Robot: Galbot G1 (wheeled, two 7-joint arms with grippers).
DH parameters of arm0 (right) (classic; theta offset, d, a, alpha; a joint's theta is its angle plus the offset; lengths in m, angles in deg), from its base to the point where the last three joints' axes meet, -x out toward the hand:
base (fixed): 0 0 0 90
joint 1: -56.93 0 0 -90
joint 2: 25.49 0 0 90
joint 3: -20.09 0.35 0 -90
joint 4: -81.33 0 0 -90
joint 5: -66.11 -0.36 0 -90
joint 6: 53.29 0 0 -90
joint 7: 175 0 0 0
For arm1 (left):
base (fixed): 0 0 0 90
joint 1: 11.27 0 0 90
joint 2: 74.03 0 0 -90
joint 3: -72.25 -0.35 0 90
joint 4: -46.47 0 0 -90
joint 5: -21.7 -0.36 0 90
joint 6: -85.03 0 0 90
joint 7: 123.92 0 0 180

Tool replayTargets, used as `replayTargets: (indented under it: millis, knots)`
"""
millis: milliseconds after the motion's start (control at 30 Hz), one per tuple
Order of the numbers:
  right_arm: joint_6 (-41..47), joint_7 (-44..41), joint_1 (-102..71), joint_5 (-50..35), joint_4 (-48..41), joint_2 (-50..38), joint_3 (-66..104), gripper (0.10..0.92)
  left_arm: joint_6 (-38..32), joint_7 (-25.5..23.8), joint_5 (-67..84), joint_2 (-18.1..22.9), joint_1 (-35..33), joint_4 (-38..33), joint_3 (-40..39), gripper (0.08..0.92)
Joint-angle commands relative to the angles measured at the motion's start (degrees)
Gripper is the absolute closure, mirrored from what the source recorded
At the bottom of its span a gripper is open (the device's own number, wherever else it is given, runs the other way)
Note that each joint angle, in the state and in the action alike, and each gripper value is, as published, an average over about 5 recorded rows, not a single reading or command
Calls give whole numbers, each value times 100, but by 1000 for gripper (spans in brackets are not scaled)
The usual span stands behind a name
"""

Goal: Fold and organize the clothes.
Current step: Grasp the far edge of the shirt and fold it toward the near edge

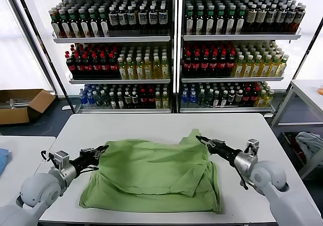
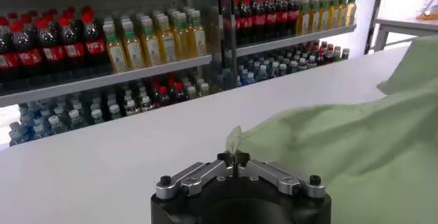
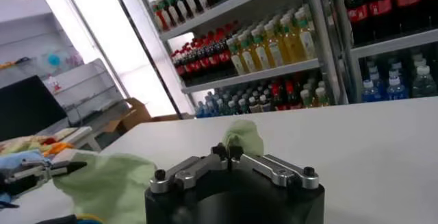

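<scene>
Before shelves of bottled drinks, on the white table, the left gripper has its fingers clamped on the green shirt's left edge, while the right gripper pinches its raised far-right corner.

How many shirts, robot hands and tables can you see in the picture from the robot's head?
Green shirt: 1
Robot hands, the left hand and the right hand, each pinching the shirt: 2
Tables, the white table and the two side tables: 3
Total: 6
</scene>
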Motion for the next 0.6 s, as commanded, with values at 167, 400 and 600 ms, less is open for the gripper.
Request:
replayTargets:
  millis: [167,400,600]
  knots:
    - [-140,-83,-3083,148,1656,-183,1528,919,223,-127,-224,14,-2749,-1302,1895,911]
    - [-251,105,-3746,892,1788,2,1535,919,201,-279,-613,44,-3324,-1381,2038,907]
    - [-471,447,-3801,1454,1774,155,1677,880,244,-200,-775,108,-3302,-1388,2133,788]
